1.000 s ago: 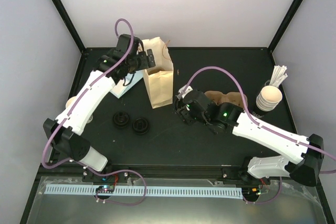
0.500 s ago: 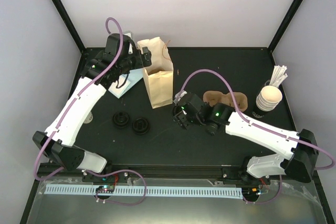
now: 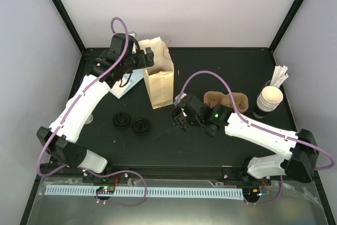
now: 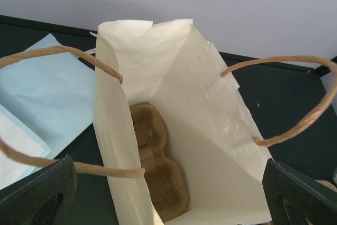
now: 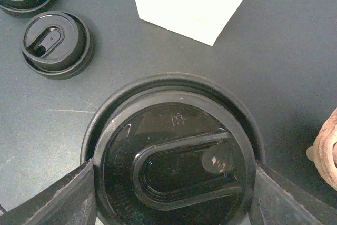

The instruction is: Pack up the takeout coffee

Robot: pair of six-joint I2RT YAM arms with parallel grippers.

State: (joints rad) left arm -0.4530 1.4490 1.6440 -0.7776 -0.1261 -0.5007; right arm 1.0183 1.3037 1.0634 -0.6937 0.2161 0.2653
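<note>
Right wrist: my right gripper (image 5: 171,188) is clamping a black round plastic lid (image 5: 174,162); my left gripper (image 4: 168,196) is gaping wide; next I'm probably capping the cream-beige paper cup (image 3: 68,101) at the surface's (image 3: 221,67) left edge.

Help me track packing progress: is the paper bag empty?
Not empty. The left wrist view shows a brown pulp carrier on the bottom of the open paper bag.
</note>
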